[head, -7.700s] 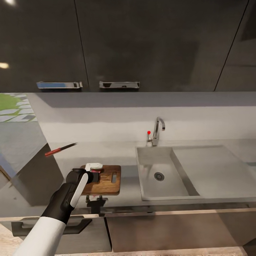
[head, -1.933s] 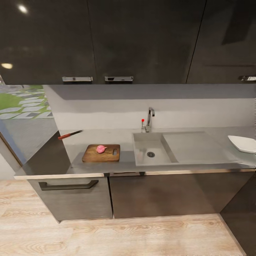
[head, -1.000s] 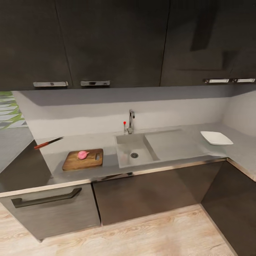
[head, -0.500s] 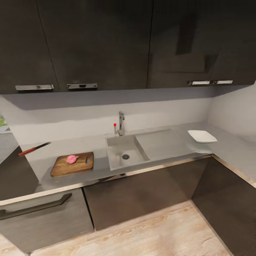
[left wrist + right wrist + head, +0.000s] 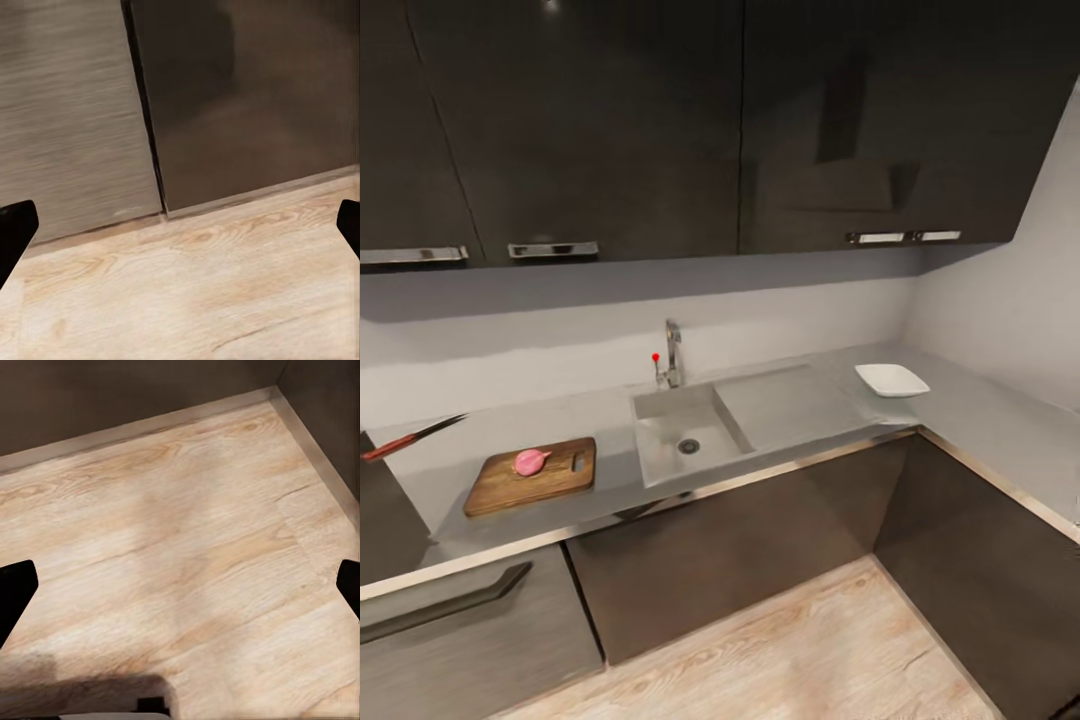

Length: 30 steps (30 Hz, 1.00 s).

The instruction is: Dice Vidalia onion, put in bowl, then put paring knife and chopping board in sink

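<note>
Sitting on the chopping board (image 5: 532,476) left of the sink (image 5: 685,440), your Vidalia onion (image 5: 530,461) awaits dicing. Paring knife (image 5: 412,437) lies farther left of the sink, bowl (image 5: 891,380) to its right. Both grippers hang spread wide, empty, over floor.

- The head view stands back from the counter (image 5: 790,415) and looks forward and down across it, taking in the sink (image 5: 685,440), the upper cabinets (image 5: 610,120) and a strip of wooden floor (image 5: 780,650).
- The left wrist view points low and close at the lower cabinet fronts (image 5: 240,97) where they meet the floor.
- The right wrist view looks down at floorboards in a corner.
- All three share the wooden floor.
</note>
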{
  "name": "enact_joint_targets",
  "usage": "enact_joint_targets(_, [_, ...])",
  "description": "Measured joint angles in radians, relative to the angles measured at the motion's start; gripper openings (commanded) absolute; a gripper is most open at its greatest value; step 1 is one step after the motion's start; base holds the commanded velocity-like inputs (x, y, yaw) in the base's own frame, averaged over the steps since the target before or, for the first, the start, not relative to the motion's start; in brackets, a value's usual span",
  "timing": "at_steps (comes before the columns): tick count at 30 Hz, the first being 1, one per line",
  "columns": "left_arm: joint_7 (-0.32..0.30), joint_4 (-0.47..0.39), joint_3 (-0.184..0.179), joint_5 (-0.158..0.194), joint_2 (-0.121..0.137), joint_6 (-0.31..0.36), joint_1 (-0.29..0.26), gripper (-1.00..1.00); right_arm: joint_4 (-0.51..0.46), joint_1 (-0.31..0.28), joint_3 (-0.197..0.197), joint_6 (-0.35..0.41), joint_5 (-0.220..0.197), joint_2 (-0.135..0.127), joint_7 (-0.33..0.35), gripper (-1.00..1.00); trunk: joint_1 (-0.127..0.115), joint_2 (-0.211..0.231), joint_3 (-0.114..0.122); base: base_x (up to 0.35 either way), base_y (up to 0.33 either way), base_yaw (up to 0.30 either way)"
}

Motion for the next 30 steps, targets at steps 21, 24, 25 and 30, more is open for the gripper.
enact_joint_targets(21, [0.000,0.014,0.000,0.000,-0.001,0.001,0.000,1.00,0.001,0.000,0.000,0.001,-0.001,0.001,-0.002,1.00,0.000,0.000,0.002,0.000,0.000,-0.259])
enact_joint_targets(24, [0.000,0.014,0.000,0.000,-0.001,0.001,0.000,1.00,0.001,0.000,0.000,0.001,-0.001,0.001,-0.001,1.00,0.000,0.000,0.002,0.000,0.000,-0.252])
enact_joint_targets(25, [0.000,0.015,0.000,0.000,-0.001,0.001,0.000,1.00,0.001,0.000,0.000,0.002,-0.001,0.001,-0.001,1.00,0.000,0.000,0.002,0.000,0.000,-0.252])
enact_joint_targets(30, [0.000,0.015,0.000,0.000,-0.001,0.001,0.000,1.00,0.001,0.000,0.000,0.002,-0.001,0.001,-0.001,1.00,0.000,0.000,0.002,0.000,0.000,-0.252])
